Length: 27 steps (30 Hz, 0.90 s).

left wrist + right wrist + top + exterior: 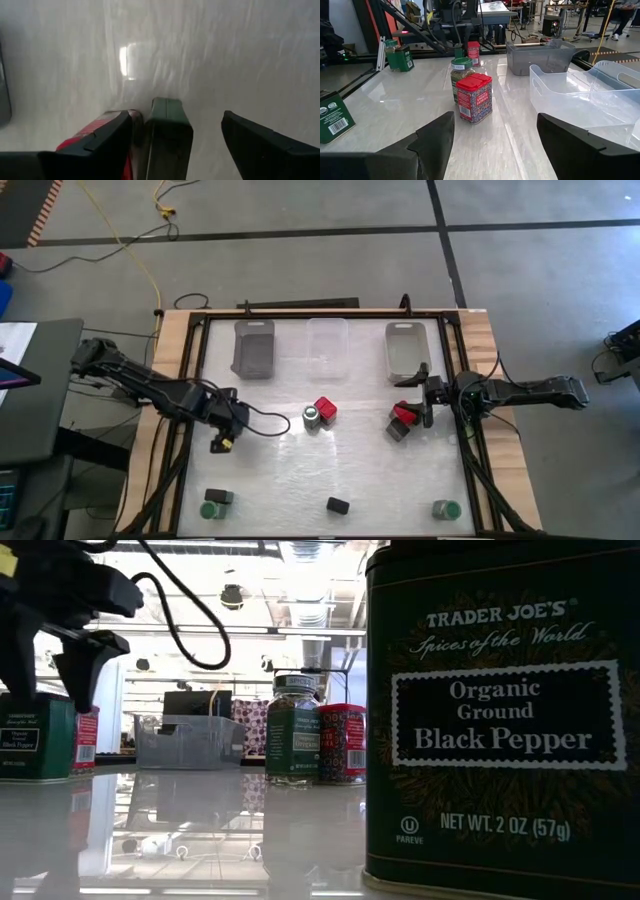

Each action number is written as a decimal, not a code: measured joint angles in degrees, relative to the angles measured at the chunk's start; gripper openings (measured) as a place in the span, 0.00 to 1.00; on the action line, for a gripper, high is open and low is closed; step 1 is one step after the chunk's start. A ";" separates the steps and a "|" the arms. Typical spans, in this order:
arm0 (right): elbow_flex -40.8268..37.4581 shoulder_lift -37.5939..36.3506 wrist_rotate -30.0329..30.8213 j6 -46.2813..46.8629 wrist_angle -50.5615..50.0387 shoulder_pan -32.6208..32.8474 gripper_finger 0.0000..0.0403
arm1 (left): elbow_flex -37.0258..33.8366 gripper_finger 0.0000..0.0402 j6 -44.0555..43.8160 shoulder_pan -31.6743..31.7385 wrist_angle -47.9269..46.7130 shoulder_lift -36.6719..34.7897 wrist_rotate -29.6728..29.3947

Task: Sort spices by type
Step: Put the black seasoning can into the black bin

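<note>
Jaws of the left gripper (222,442) are spread at the desk's (270,480) nine o'clock; right gripper (421,388) jaws are spread at three o'clock beside a red box (404,415).

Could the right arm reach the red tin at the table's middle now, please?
Probably yes: the open right gripper faces the red tin across bare tabletop; the green-lidded jar stands behind it.

Black pepper tin (500,720) looms close; green-lidded jar (293,730) touches red tin (343,743).

Both arms reach inward, left claw (222,442) (right claw (412,412) too) spread.
</note>
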 joint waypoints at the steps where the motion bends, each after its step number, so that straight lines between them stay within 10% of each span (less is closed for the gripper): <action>1: 0.00 0.02 0.00 0.00 0.00 0.00 0.78 | 0.00 0.72 -0.17 -0.20 -0.72 0.00 0.00; 27: 0.00 0.00 0.00 0.00 0.00 -0.01 0.78 | -2.64 0.69 -1.94 -0.40 -5.05 0.00 -0.06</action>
